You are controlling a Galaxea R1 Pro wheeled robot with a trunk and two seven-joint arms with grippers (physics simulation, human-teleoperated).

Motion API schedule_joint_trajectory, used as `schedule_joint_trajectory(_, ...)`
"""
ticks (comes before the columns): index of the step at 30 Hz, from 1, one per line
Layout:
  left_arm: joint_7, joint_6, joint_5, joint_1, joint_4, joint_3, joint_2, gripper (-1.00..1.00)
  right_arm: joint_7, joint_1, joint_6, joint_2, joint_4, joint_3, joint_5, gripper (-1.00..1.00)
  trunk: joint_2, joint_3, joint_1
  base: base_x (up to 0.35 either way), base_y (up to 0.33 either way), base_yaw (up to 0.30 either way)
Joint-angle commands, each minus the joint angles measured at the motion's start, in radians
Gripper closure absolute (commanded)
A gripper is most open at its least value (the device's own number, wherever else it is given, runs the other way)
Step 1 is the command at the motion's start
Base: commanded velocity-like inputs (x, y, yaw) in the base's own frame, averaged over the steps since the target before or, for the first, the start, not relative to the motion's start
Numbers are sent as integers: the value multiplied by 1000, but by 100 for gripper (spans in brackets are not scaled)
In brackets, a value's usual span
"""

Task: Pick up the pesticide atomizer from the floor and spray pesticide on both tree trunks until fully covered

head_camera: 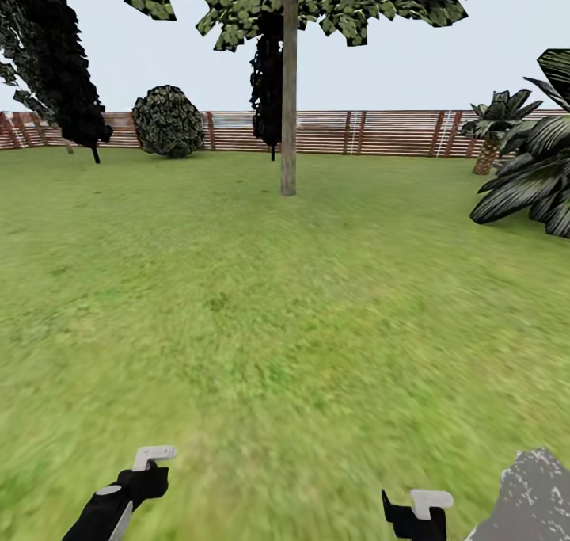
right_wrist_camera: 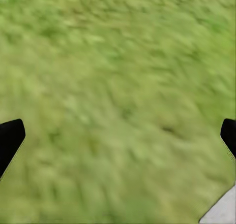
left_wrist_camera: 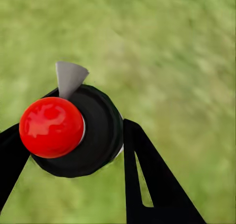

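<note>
Left tool (left_wrist_camera: 73,145) clamped on one atomizer (left_wrist_camera: 69,130), right tool (right_wrist_camera: 118,135) apart, several tree trunks (head_camera: 289,97).

No readable text, label, brand, number or sign appears on anything here.

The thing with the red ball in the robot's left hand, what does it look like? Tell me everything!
It is the pesticide atomizer, seen from above in the left wrist view. It has a shiny red ball top, a round black body beneath and a small grey pointed piece sticking out at one side. It sits between the black fingers of the left gripper, which close on it. It hangs above blurry green grass, not touching it.
</note>
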Motion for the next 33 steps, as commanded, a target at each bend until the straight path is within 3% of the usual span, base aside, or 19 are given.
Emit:
schedule_joint_trajectory(1,-7,6,-3,0,-2,4,0,100,-1,-1,-3,0,1,-6,9,-100,0,-1,0,344,0,0)
schedule_joint_trajectory(33,-7,6,-1,-1,-8,4,4,100,0,-1,-3,-2,1,-6,9,-100,0,-1,0,344,0,0)
